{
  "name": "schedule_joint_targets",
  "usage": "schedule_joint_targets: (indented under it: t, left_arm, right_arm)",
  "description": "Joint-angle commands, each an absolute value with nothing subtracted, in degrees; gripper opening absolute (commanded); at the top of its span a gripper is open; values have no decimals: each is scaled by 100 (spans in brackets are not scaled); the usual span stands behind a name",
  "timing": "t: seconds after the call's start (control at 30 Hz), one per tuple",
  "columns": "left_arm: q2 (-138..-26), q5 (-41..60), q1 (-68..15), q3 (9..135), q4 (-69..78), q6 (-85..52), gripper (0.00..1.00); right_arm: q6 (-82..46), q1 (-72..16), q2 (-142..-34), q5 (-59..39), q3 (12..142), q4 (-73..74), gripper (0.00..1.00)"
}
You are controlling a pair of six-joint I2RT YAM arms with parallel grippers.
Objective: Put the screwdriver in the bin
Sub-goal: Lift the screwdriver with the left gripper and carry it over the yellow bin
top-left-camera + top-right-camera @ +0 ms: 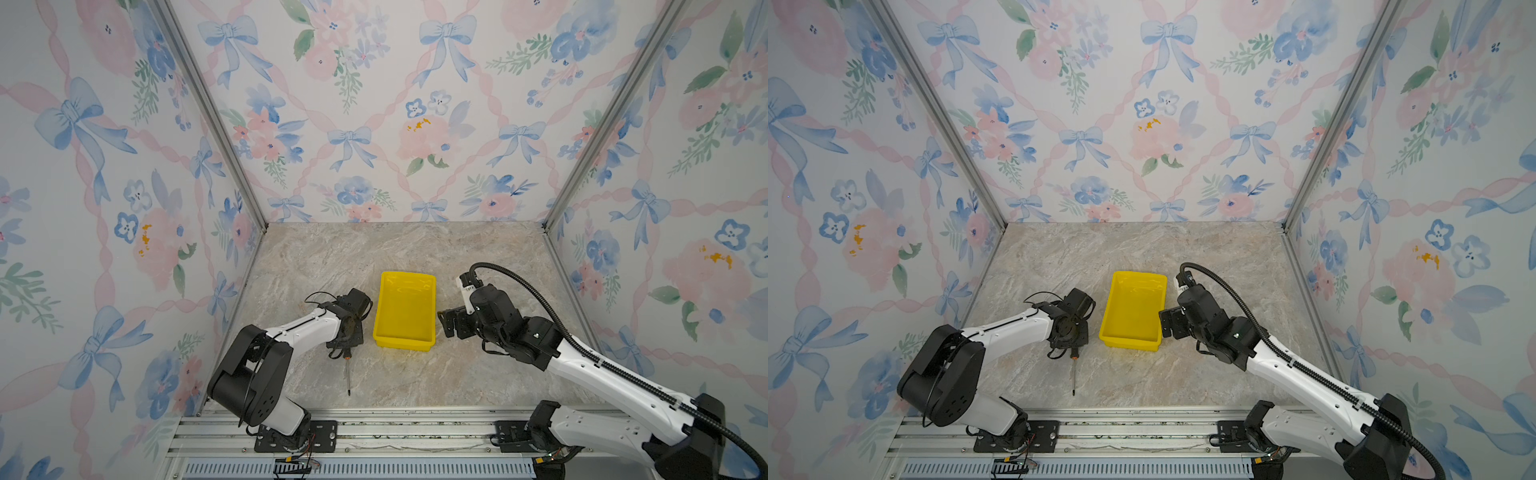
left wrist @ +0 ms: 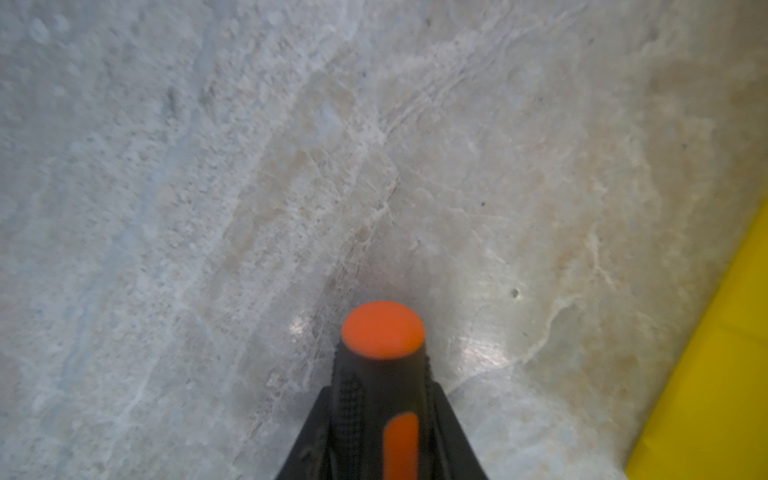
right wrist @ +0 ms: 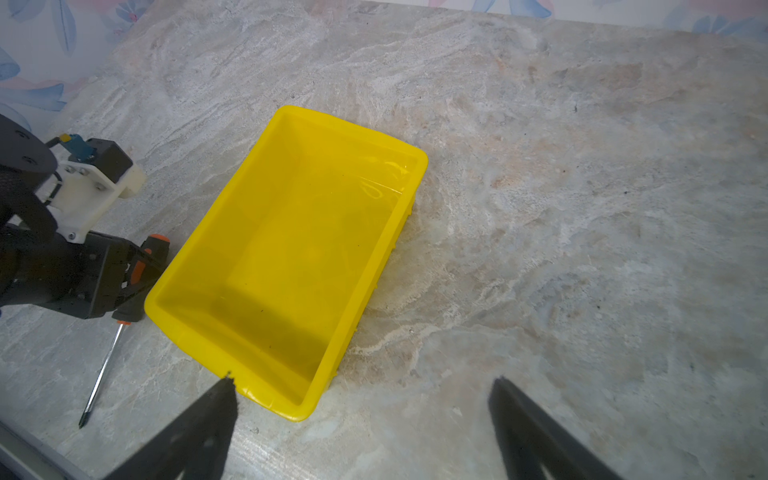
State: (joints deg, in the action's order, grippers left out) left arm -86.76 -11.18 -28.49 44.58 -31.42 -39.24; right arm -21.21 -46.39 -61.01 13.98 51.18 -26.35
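Observation:
The screwdriver (image 1: 348, 376) has a black handle with orange accents and a thin metal shaft. It lies left of the yellow bin (image 1: 404, 343), its shaft pointing toward the table's front edge. My left gripper (image 1: 346, 345) is shut on the handle. In the left wrist view both fingers press the handle (image 2: 380, 370), and its orange end cap sticks out past them. In the right wrist view the screwdriver (image 3: 104, 365) touches the table with its tip. The bin (image 3: 266, 399) holds nothing. My right gripper (image 3: 363, 380) stands open, raised well above the table near the bin's right side (image 1: 1162, 291).
The marble tabletop (image 1: 478, 374) is walled on three sides by floral panels. An aluminium rail (image 1: 395, 432) carrying both arm bases runs along the front edge. The right arm's black cable hose (image 1: 536, 299) arcs above the table at the right.

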Motion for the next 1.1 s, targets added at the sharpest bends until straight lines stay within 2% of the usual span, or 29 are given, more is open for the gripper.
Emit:
schedule_joint_targets:
  t: [0.0,0.2,0.33,0.57,0.9,1.07]
  left_arm:
    - [-8639,-1307,-2825,4585,-3283,-3842,5]
    - [-8342,-1485,-2760,4848,-3535,-3732,0]
    - [-8122,-1551,-2726,5186,-3746,-3614,0]
    - [-7980,-1541,-2725,6157,-3851,-3247,0]
    - [-8626,-1315,-3108,7568,-3841,-3130,0]
    - [-9220,-1272,-3376,8147,-3841,-3148,0]
  right_arm:
    - [-1969,-4554,-5821,1161,4943,-2325,97]
    - [-1947,-4547,-5701,767,4811,-1929,97]
    - [-1897,-4549,-5473,290,4630,-1412,97]
    - [-1946,-4536,-5401,71,4623,-1237,97]
    - [-1916,-4528,-5136,169,4625,-1489,97]
    - [-1995,-4518,-5044,603,4705,-2111,97]
